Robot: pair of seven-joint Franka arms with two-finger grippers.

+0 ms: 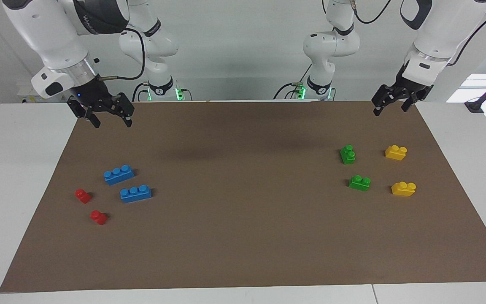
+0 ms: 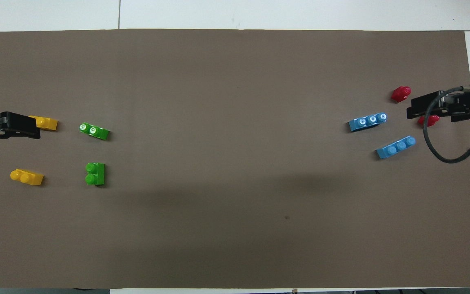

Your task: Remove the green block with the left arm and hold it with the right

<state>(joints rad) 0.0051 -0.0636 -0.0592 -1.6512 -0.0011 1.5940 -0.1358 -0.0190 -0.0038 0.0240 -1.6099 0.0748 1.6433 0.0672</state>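
Observation:
Two green blocks lie on the brown mat [image 1: 243,236] toward the left arm's end. One green block [image 1: 347,154] [image 2: 95,173] is nearer to the robots. The other green block [image 1: 360,182] [image 2: 94,130] is farther from them. My left gripper [image 1: 390,107] [image 2: 35,127] is open and empty, raised over that end of the mat and touching no block. My right gripper [image 1: 111,121] [image 2: 411,110] is open and empty, raised over the right arm's end of the mat.
Two yellow blocks [image 1: 396,152] [image 1: 403,188] lie beside the green ones, closer to the mat's end. Two blue three-stud bricks [image 1: 118,174] [image 1: 135,194] and two small red pieces [image 1: 83,196] [image 1: 98,217] lie toward the right arm's end.

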